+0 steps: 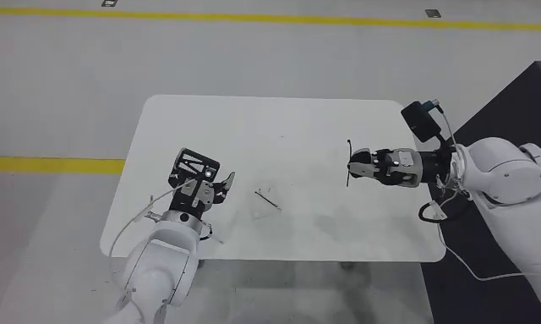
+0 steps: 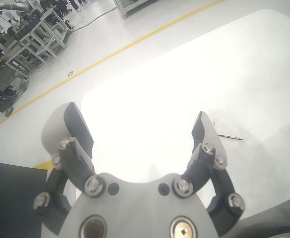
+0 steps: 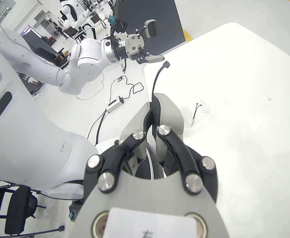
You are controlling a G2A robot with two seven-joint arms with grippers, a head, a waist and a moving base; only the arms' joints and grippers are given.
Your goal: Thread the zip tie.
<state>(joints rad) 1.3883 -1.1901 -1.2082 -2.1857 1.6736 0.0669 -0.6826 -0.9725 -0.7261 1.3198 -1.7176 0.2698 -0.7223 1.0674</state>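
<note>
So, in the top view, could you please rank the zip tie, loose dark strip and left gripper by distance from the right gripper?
1. zip tie: in the right gripper.
2. loose dark strip: between both grippers.
3. left gripper: beyond the strip.

Middle stretch of zip tie hidden between right gripper jaws. Thin dark strip mid-tabletop: too small to identify; clear wrap around it, uncertain.

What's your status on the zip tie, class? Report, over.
Right pincer shut on zip tie, over table. Left pincer open, empty. Thin black strip lies on table between them.
</note>
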